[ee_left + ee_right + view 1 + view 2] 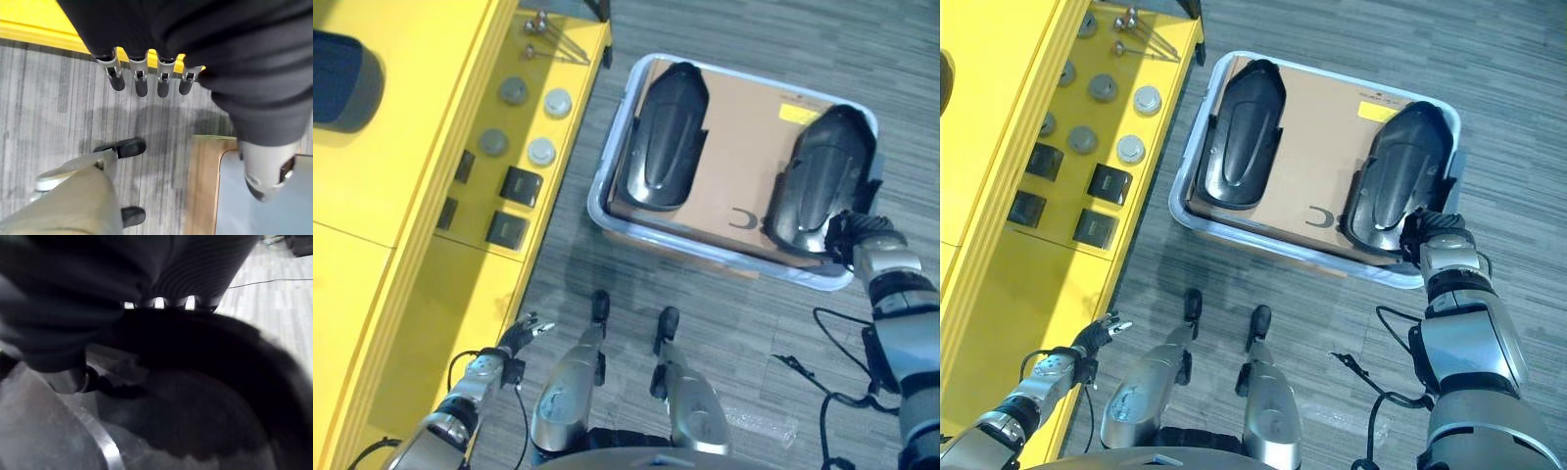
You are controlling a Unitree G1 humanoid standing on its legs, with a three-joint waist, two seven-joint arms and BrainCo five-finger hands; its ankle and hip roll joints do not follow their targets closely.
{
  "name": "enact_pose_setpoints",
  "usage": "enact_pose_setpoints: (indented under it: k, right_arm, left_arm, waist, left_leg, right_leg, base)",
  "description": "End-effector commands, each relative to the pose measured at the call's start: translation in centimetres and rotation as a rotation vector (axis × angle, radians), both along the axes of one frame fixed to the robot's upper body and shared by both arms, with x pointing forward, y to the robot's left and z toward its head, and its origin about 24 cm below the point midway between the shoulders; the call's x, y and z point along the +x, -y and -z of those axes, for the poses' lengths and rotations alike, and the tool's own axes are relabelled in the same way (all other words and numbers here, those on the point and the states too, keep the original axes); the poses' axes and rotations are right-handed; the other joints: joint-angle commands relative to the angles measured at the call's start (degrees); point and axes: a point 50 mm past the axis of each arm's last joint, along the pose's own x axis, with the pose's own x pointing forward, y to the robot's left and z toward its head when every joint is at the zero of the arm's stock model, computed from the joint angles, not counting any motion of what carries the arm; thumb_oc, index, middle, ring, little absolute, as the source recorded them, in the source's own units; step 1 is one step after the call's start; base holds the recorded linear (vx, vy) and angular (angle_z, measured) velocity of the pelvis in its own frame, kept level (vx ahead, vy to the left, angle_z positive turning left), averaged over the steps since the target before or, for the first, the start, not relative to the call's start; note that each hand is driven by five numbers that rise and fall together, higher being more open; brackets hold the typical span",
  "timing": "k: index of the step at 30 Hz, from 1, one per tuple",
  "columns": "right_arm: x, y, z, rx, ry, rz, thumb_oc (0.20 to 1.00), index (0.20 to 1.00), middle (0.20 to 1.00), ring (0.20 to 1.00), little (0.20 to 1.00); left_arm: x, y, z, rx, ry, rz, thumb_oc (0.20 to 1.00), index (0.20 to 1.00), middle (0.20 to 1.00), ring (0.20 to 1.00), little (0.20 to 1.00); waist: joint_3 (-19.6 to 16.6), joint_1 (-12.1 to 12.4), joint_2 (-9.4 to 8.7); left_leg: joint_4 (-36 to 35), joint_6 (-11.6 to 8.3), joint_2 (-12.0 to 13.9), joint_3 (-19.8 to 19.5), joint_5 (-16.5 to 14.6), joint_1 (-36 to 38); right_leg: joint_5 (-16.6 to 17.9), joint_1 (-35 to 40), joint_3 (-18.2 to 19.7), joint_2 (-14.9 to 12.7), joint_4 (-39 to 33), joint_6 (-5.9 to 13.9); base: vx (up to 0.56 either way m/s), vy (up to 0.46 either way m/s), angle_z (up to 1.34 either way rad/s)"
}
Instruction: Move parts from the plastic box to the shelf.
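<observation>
Sitting on a cardboard box, the plastic box (607, 186) holds a brown cardboard box (734, 147) with two black parts on top. A yellow label (798, 113) is stuck on the cardboard, but its writing is too small to read. The right hand (1427, 233) is at the near end of the right part (820, 181); its fingers grip it. The left part (664, 137) lies alone. The left hand (146, 81) hangs open beside the yellow shelf (431, 147).
</observation>
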Motion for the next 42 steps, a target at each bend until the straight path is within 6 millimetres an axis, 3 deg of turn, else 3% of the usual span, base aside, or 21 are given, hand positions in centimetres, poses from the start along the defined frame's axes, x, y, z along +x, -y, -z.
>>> enact_pose_setpoints:
  k: [1,4,5,9,14,15,17,18,24,25,31,37,42]
  right_arm:
    - [-0.9,1.3,-2.1,-0.234,0.072,-0.001,0.200,0.200,0.200,0.200,0.200]
    - [-2.8,-0.6,-1.5,-0.367,0.175,-0.090,0.200,0.200,0.200,0.200,0.200]
    - [-3.0,-0.6,-1.4,-0.377,0.181,-0.093,0.200,0.200,0.200,0.200,0.200]
    - [-5.4,-2.6,-2.0,-0.570,0.298,-0.147,0.200,0.200,0.200,0.200,0.200]
    - [-6.4,-5.3,-5.0,-0.739,0.503,-0.240,0.200,0.200,0.200,0.200,0.200]
    - [-6.4,-6.9,-6.3,-0.807,0.612,-0.293,0.200,0.200,0.200,0.200,0.200]
    - [-6.4,-7.0,-6.3,-0.807,0.614,-0.293,0.200,0.200,0.200,0.200,0.200]
    - [-6.1,-8.8,-8.3,-0.849,0.712,-0.341,0.200,0.200,0.200,0.200,0.200]
    - [-5.9,-12.7,-11.0,-0.855,0.914,-0.451,0.200,0.200,0.200,0.200,0.200]
    - [-5.9,-12.7,-11.0,-0.855,0.915,-0.451,0.200,0.200,0.200,0.200,0.200]
    - [-5.0,-17.3,-12.0,-0.795,1.023,-0.610,0.200,0.200,0.200,0.200,0.200]
    - [-4.1,-19.9,-10.9,-0.744,0.994,-0.738,0.200,0.200,0.200,0.200,0.200]
    - [-3.7,-22.1,-7.5,-0.601,0.939,-0.854,0.200,0.200,0.200,0.200,0.200]
  left_arm:
    - [-0.3,-0.7,-0.1,0.088,0.038,-0.014,1.000,1.000,1.000,1.000,1.000]
    - [1.5,-1.3,-3.6,0.130,0.190,-0.055,1.000,1.000,1.000,1.000,1.000]
    - [1.6,-1.4,-3.8,0.130,0.200,-0.054,1.000,1.000,1.000,1.000,1.000]
    - [3.6,-0.6,-9.4,0.098,0.407,0.037,1.000,1.000,1.000,1.000,1.000]
    - [5.0,1.8,-15.3,-0.039,0.586,0.172,1.000,1.000,1.000,1.000,1.000]
    - [5.5,3.3,-17.3,-0.140,0.650,0.228,1.000,1.000,1.000,1.000,1.000]
    - [5.5,3.2,-17.3,-0.140,0.650,0.227,1.000,1.000,1.000,1.000,1.000]
    - [5.9,4.7,-19.3,-0.172,0.736,0.263,1.000,1.000,1.000,1.000,1.000]
    - [6.5,8.3,-21.2,-0.339,0.768,0.328,1.000,1.000,1.000,1.000,1.000]
    - [6.5,8.3,-21.2,-0.339,0.768,0.327,1.000,1.000,1.000,1.000,1.000]
    - [6.9,12.6,-22.3,-0.493,0.755,0.407,1.000,1.000,1.000,1.000,1.000]
    - [6.9,14.1,-23.2,-0.584,0.756,0.436,1.000,1.000,1.000,1.000,1.000]
    - [6.6,14.6,-23.9,-0.661,0.773,0.419,1.000,1.000,1.000,1.000,1.000]
  waist:
    - [-5.8,-0.2,-1.51]
    - [-10.4,-2.0,-3.07]
    - [-10.8,-2.0,-3.17]
    - [-15.8,-2.6,-3.87]
    - [-19.9,-2.7,-4.37]
    - [-20.6,-2.8,-4.53]
    - [-20.5,-2.9,-4.60]
    - [-21.5,-3.0,-4.84]
    - [-23.1,-3.4,-5.40]
    - [-23.0,-3.4,-5.38]
    - [-24.1,-3.3,-5.82]
    - [-24.5,-2.9,-5.96]
    - [-24.6,-2.1,-5.70]
  left_leg:
    - [1.3,-1.82,1.7,0.2,-7.5,1.6]
    - [0.0,-2.25,2.4,1.2,-7.4,5.1]
    - [0.0,-2.26,2.4,1.2,-7.4,5.3]
    - [-0.5,-2.30,2.9,2.1,-7.6,8.1]
    - [-0.5,-1.82,3.2,2.8,-8.3,10.3]
    - [-0.4,-1.57,3.2,2.8,-9.0,11.2]
    - [-0.5,-1.53,3.1,2.8,-8.7,11.2]
    - [-0.5,-1.38,3.1,2.9,-9.1,11.7]
    - [-0.5,-1.15,3.1,3.1,-10.1,13.2]
    - [-0.5,-1.15,3.2,3.1,-10.1,13.2]
    - [-0.5,-0.88,3.0,3.3,-11.0,13.9]
    - [-0.5,-0.79,2.8,2.8,-11.1,13.9]
    - [-0.5,-0.58,2.4,2.0,-11.1,13.8]
  right_leg:
    - [-6.4,-0.7,-0.1,-3.4,2.9,1.99]
    - [-5.7,2.6,-0.1,-2.6,1.2,2.52]
    - [-5.6,2.8,-0.1,-2.5,1.0,2.55]
    - [-5.3,5.9,-0.5,-2.1,-0.2,2.94]
    - [-5.9,8.3,-0.8,-1.6,-0.2,2.93]
    - [-6.6,9.4,-0.9,-1.4,-0.2,2.82]
    - [-6.4,9.3,-0.9,-1.4,-0.2,2.80]
    - [-6.7,10.0,-0.7,-1.2,-0.2,2.75]
    - [-7.5,11.3,-0.2,-0.7,0.0,2.46]
    - [-7.5,11.3,-0.2,-0.7,0.0,2.46]
    - [-8.2,12.0,-0.2,-0.7,-0.1,2.42]
    - [-8.3,12.2,-0.7,-0.9,-0.1,2.59]
    - [-8.3,12.4,-1.3,-1.3,-0.1,2.66]
  base:
    - [0.02,-0.059,-0.05]
    - [0.07,-0.109,0.04]
    - [0.06,-0.124,0.06]
    - [0.06,-0.096,-0.03]
    - [0.02,-0.055,-0.05]
    - [-0.03,-0.034,-0.04]
    - [-0.03,-0.018,-0.05]
    - [-0.02,-0.013,-0.04]
    - [0.00,0.001,-0.05]
    - [0.00,0.000,0.00]
    - [0.00,0.002,-0.01]
    - [0.00,0.001,0.01]
    - [0.00,0.010,0.02]
